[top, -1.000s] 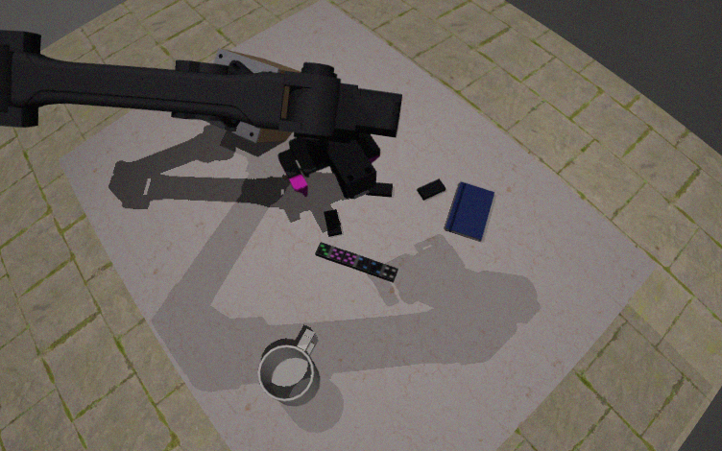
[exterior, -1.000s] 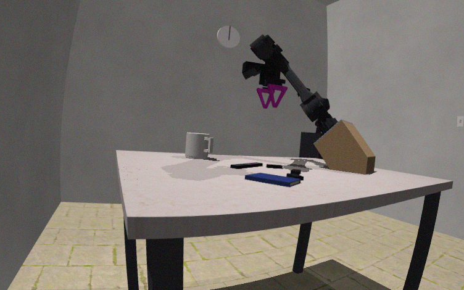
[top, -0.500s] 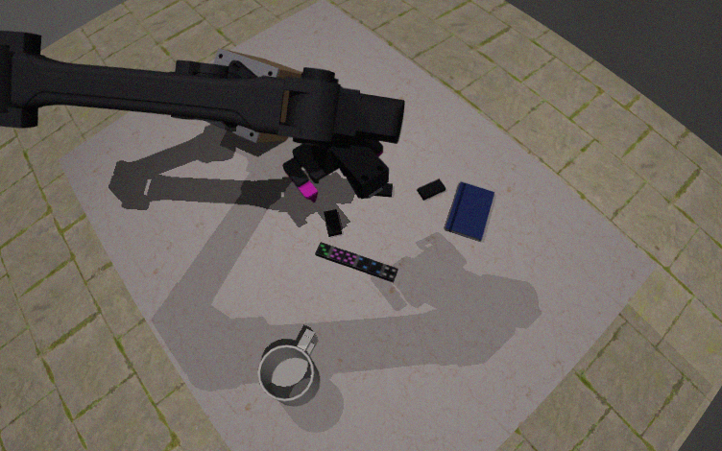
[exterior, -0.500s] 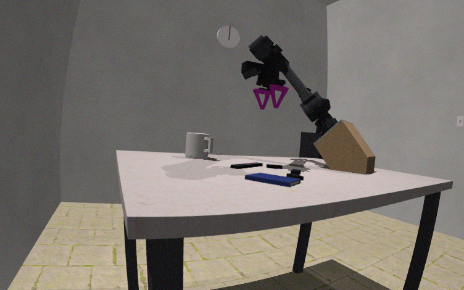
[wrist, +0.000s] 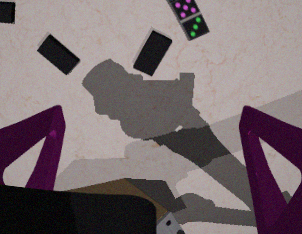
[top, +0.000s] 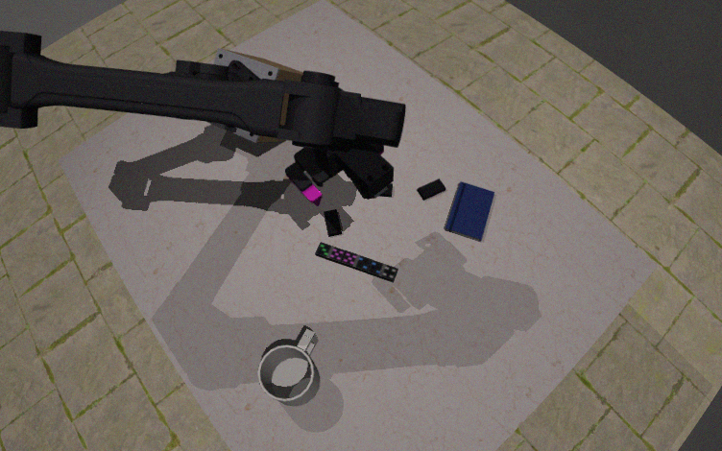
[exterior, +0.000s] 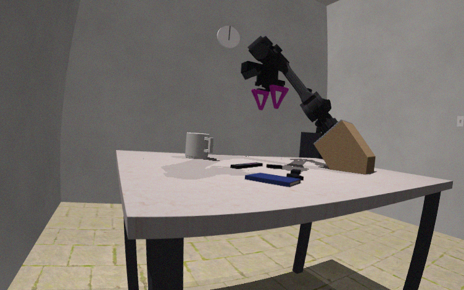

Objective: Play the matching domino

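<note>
The line of face-up dominoes [top: 356, 261] lies flat mid-table, with a green-pip end on the left and a white-pip end on the right. Three face-down black dominoes lie apart from it: one just above the green end [top: 332, 222] [wrist: 153, 52], one near the book [top: 430, 189], and one partly hidden under my wrist [top: 384, 191] [wrist: 58, 53]. My gripper [exterior: 269, 97] [wrist: 152, 115] hangs high above the table, open and empty. Only one magenta finger [top: 312, 193] shows from above.
A blue book [top: 469, 210] [exterior: 273, 179] lies right of the dominoes. A white mug [top: 287, 372] [exterior: 197, 145] stands at the front. The arm's brown base block [exterior: 345, 147] sits at the back of the table.
</note>
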`<state>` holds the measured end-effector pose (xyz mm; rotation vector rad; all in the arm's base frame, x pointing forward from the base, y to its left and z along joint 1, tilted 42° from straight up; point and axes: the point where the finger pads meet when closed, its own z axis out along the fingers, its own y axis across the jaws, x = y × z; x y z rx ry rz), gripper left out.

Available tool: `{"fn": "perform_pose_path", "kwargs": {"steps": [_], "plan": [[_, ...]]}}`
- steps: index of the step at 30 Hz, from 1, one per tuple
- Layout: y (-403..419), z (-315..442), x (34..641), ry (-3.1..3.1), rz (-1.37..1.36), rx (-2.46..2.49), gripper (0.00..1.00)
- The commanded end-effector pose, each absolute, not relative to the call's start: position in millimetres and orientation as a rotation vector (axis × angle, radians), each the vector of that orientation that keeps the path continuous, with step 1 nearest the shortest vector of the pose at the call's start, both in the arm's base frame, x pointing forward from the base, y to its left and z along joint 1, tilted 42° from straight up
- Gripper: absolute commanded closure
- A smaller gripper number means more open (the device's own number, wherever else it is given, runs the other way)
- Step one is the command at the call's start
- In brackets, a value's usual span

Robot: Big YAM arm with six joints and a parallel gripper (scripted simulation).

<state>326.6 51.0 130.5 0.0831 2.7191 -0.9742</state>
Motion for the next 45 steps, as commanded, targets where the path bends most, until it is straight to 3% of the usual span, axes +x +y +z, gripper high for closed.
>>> {"fn": "perform_pose_path", "kwargs": {"steps": [1, 26, 27, 36, 45], "plan": [[50, 131, 330, 2.714, -0.952, 0.063, 0.00], [46, 125, 324, 2.718, -0.965, 0.065, 0.00], [52, 117, 326, 2.720, -0.973, 0.085, 0.27], [81, 49, 359, 2.624, -0.896, 0.396, 0.27], [76, 24, 353, 2.668, -0.957, 0.344, 0.27]]}}
